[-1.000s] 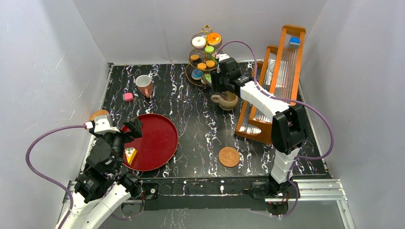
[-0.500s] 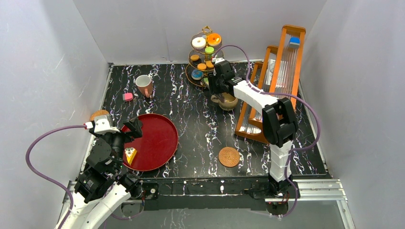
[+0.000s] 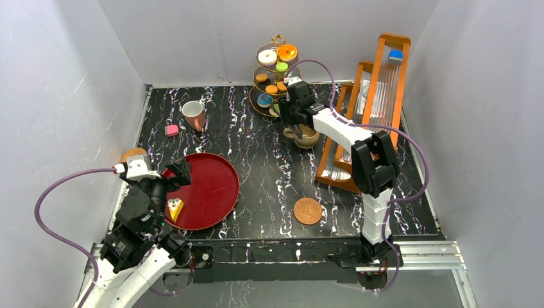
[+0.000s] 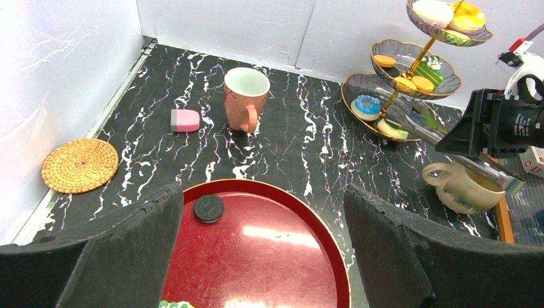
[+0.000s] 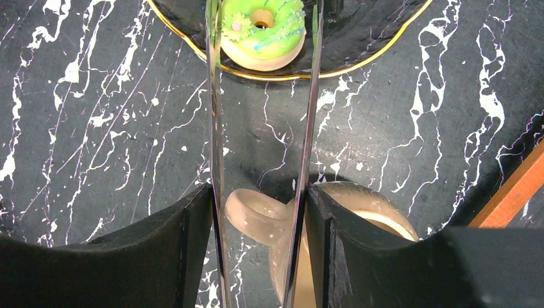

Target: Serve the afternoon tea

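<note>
The gold three-tier stand (image 3: pixel 274 77) at the back holds donuts and cookies. My right gripper (image 3: pixel 290 108) (image 5: pixel 258 199) holds metal tongs (image 5: pixel 215 128). The tong arms reach out on either side of a green donut (image 5: pixel 262 32) on the stand's bottom tier (image 5: pixel 359 51). A beige mug (image 3: pixel 306 135) (image 5: pixel 359 212) stands right under this gripper. My left gripper (image 3: pixel 179 172) (image 4: pixel 263 192) is open and empty over the red tray (image 3: pixel 218 186). The tray holds a black cookie (image 4: pixel 208 208) and a yellow cake slice (image 3: pixel 174 208). A pinkish mug with a white inside (image 3: pixel 193 114) stands at the back left.
A pink eraser (image 3: pixel 171 130) lies by the pinkish mug. One woven coaster (image 3: pixel 133 154) lies at the left edge, another (image 3: pixel 307 210) near the front middle. A tall orange wooden rack (image 3: pixel 378 96) with a blue block (image 3: pixel 395 56) on top stands on the right.
My right arm has lowered the tongs toward the stand's bottom tier. The left arm has not moved.
</note>
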Available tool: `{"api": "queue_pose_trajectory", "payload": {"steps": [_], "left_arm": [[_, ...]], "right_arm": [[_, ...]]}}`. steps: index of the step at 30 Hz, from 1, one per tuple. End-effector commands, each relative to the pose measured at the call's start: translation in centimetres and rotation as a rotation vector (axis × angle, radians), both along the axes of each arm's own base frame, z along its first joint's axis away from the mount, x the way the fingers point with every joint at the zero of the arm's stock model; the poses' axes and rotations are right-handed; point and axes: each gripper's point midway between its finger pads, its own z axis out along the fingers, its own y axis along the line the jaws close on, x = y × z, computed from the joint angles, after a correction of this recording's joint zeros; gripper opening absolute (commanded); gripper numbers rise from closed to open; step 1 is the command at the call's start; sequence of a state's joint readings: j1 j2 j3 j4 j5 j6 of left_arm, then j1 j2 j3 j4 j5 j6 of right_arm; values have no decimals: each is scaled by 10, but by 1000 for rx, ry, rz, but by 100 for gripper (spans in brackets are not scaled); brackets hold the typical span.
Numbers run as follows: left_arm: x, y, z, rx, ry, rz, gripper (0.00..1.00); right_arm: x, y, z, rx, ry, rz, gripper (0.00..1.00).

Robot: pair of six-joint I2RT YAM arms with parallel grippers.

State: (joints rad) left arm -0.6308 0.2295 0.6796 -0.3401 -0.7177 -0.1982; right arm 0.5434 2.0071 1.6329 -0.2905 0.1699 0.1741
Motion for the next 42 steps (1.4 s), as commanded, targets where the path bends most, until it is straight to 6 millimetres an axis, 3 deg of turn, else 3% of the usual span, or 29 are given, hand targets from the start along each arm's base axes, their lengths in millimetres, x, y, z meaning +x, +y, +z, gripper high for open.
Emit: {"api": "queue_pose_trajectory", "payload": {"steps": [1, 7, 14, 19, 27, 35, 42], "left_arm": [[1, 1, 5, -14, -20, 9, 92], [2, -1, 5, -11, -16, 4, 92], [1, -1, 5, -13, -18, 1, 92], [1, -1, 5, -13, -18, 1, 92], [4, -2, 3, -2, -6, 7, 92], [4, -2, 2, -3, -2, 6, 92], [-1, 5, 12, -63, -19, 37, 92]], "right_arm": [[5, 2, 59, 54, -112, 19, 61], [-20, 10, 71, 111, -81, 116, 58], [-54, 11, 71, 139, -24, 180, 56], [-83, 25, 75, 167, -13, 238, 55], [-134, 76, 84, 225, -45, 348, 54], [-179, 142, 85, 261, -106, 455, 53], [-211, 197, 62, 202, -123, 553, 53]]}}
